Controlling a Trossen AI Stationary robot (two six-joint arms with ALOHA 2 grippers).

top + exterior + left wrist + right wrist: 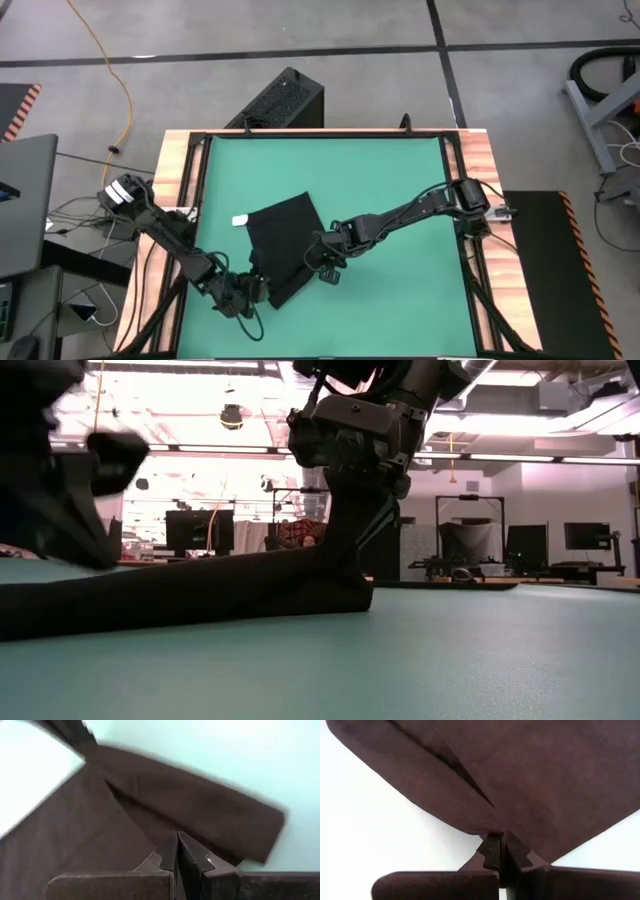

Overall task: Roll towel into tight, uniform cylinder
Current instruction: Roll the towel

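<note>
At the near edge of the green mat [400, 180], toward its left corner, the left gripper [252, 290] has its fingers pressed together, empty, above the near-left side of the towel [285, 235]; its wrist view shows the two dark fingers [192, 857] meeting with nothing between them, the black cloth lying beyond. Just beyond, nearer the middle of the mat, the right gripper [328, 268] is likewise closed tight, pinching the towel's right-hand edge [500, 795], where the cloth gathers into a small pleat at the fingertips [490, 851]. From the table-level camera that pinched edge is lifted off the mat into a peak under the right gripper [350, 490], while the rest lies low. The towel sits left of centre, turned diagonally, its near edge already folded over into a narrow band; its white tag [241, 220] shows at the far-left side. This looks like an early stage of rolling: the first turn is started, most of the cloth still flat. The next move probably calls for the left gripper taking hold and both grips carrying the folded edge evenly toward the far side, keeping it taut. Open mat lies beyond and to the right; the near edge and the wooden frame [175, 170] leave less room.
</note>
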